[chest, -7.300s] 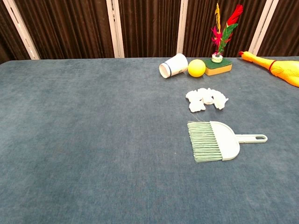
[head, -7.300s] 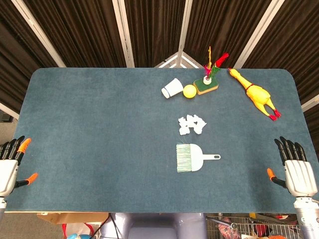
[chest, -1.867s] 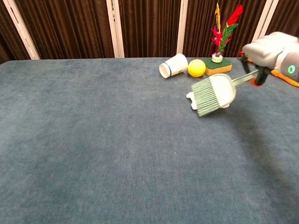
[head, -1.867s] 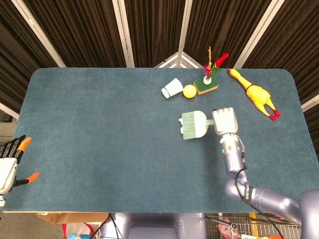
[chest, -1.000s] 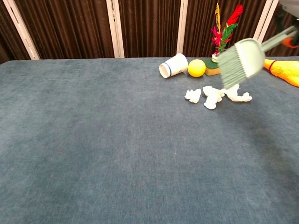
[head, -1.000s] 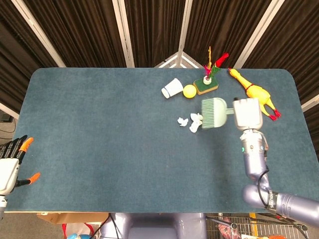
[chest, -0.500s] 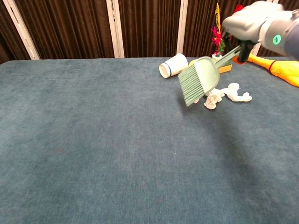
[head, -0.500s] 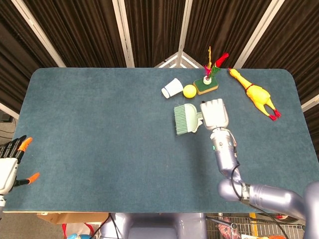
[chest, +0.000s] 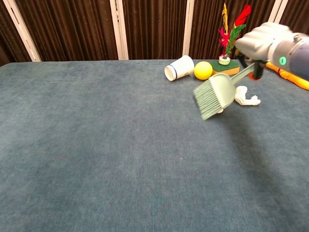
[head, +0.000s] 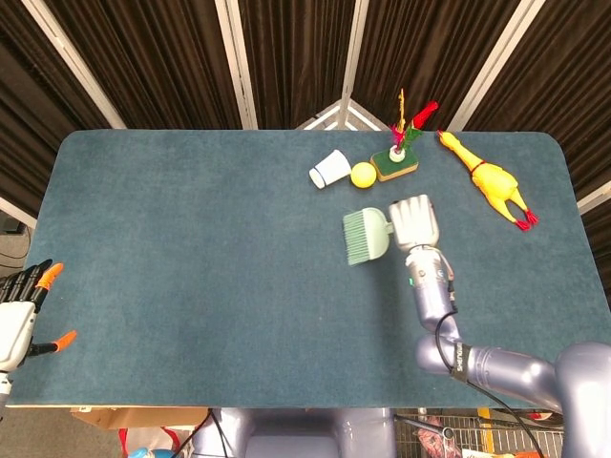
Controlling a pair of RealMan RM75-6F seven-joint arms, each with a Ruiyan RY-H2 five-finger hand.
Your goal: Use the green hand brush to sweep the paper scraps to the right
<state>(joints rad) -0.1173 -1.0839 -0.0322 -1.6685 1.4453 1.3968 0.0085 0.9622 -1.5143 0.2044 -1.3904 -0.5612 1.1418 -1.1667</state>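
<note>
Nearest the robot, at the front left edge of the blue table (head: 191,286), the left hand (head: 19,315) rests off to the side, holding nothing, its orange-tipped fingers spread apart. It is well apart from the work.

Further in, right of centre, the right hand (head: 414,222) is clamped on the handle of the green hand brush (chest: 215,95). The brush is pale green, with a flat fan-shaped head and a fringe of straight bristles. Its long axis runs roughly left to right, the handle toward the hand on the right and the bristles pointing left and tilted down toward the table. Whether the bristles touch the cloth cannot be told.

The paper scraps (chest: 247,96) are small crumpled white pieces. In the chest view some show just to the right of the brush head, below the hand, and another peeks out under the head's lower edge. From overhead they are hidden beneath the brush and hand. So the bristles seem to sit on the left of the scraps, which suits a stroke to the right; the right hand is by far the nearer one.

Beyond, toward the far edge, lie a tipped paper cup (head: 329,170), a yellow ball (head: 363,175), a green sponge (head: 395,164) with bright feathers, and a rubber chicken (head: 489,178).
</note>
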